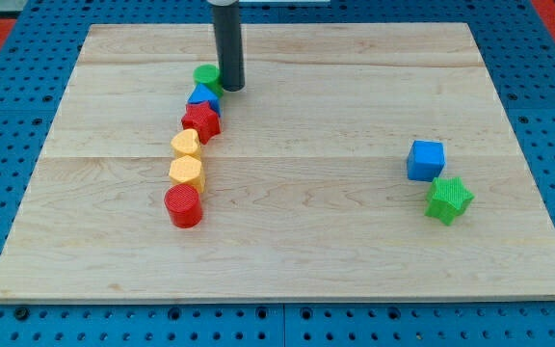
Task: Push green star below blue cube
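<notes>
The green star (448,200) lies on the wooden board at the view's right, just below and slightly right of the blue cube (426,160), touching or nearly touching it. My tip (230,87) is far away at the view's top centre-left, right beside a green round block (204,76). The rod rises from there out of the view's top.
A curved chain of blocks runs down from the tip: green round block, blue triangular block (203,95), red star (201,120), yellow heart (186,145), yellow hexagon (187,172), red cylinder (183,205). The board (287,260) rests on a blue pegboard.
</notes>
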You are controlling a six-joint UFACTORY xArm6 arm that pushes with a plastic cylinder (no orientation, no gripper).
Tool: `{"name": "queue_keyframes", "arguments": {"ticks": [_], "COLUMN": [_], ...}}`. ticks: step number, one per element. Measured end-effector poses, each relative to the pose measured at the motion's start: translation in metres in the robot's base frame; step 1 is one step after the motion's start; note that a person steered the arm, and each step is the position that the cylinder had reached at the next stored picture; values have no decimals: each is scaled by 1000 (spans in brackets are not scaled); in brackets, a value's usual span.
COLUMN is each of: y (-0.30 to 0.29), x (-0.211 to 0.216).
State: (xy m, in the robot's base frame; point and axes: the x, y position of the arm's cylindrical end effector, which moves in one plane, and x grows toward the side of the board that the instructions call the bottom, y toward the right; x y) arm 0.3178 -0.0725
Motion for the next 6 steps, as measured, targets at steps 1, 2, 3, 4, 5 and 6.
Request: {"name": "queue_keyframes", "arguments": {"ticks": [1, 2, 3, 4, 5, 6], "y": [12, 109, 233, 327, 351, 302], "x": [0, -2, 7, 56, 145, 179]}}
